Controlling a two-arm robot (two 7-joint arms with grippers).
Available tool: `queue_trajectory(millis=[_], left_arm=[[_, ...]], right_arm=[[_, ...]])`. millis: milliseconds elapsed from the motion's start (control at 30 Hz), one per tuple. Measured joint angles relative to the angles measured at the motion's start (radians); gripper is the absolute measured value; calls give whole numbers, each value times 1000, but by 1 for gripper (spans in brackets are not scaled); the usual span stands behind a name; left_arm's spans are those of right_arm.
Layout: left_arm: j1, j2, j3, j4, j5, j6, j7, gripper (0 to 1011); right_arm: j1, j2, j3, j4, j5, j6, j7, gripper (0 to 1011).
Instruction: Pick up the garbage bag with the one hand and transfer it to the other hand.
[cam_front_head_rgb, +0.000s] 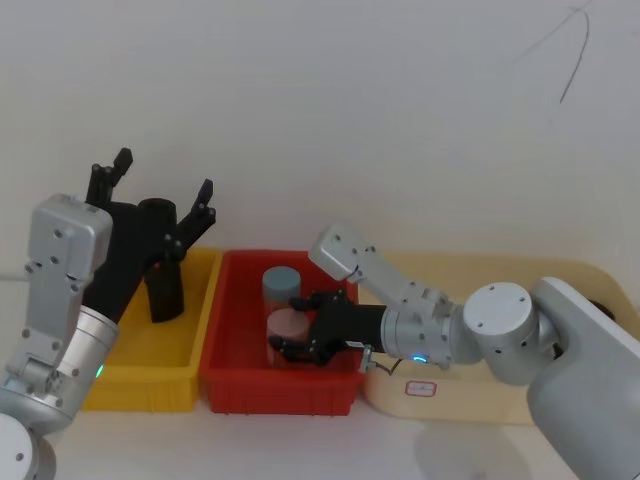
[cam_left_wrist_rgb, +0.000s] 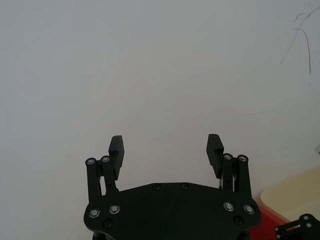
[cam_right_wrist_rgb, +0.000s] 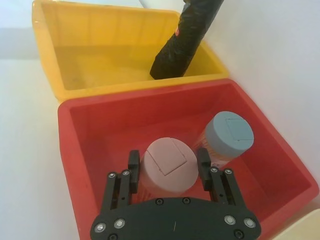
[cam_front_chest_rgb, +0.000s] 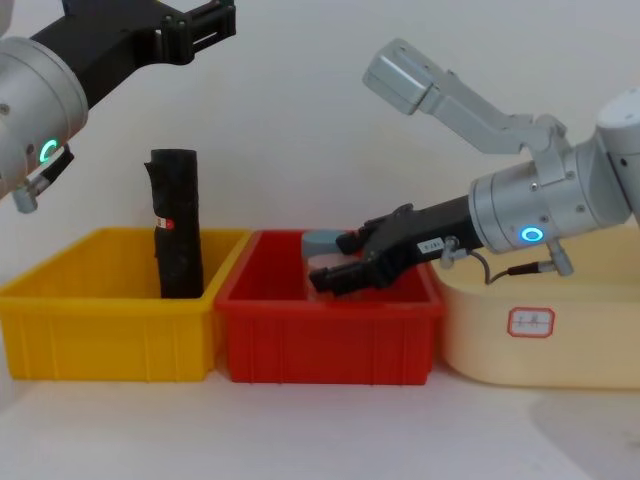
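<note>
While left gripper hangs spread above, bag roll looks light, prob squashy; grab mid-roll. Right gripper straddles pink jar, contact unclear.

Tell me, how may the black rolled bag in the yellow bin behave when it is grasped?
The garbage bag stands upright in the yellow bin, so a side push probably tips it. Its tight roll looks fairly stiff, and its plastic skin may slip.

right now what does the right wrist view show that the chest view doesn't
Right wrist view only: the pink jar sitting between the right gripper's fingers, and both bin floors. Chest view only: the left gripper raised above the yellow bin. Both: the garbage bag upright in the yellow bin, the red bin, the blue-lidded jar.
</note>
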Motion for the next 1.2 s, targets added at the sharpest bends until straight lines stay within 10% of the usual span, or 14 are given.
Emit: queue_trajectory(millis=[1200], left_arm=[[0, 0, 0, 0, 0, 0, 0, 1002]], right_arm=[[-36, 68, 92, -228, 100, -29, -72, 672]])
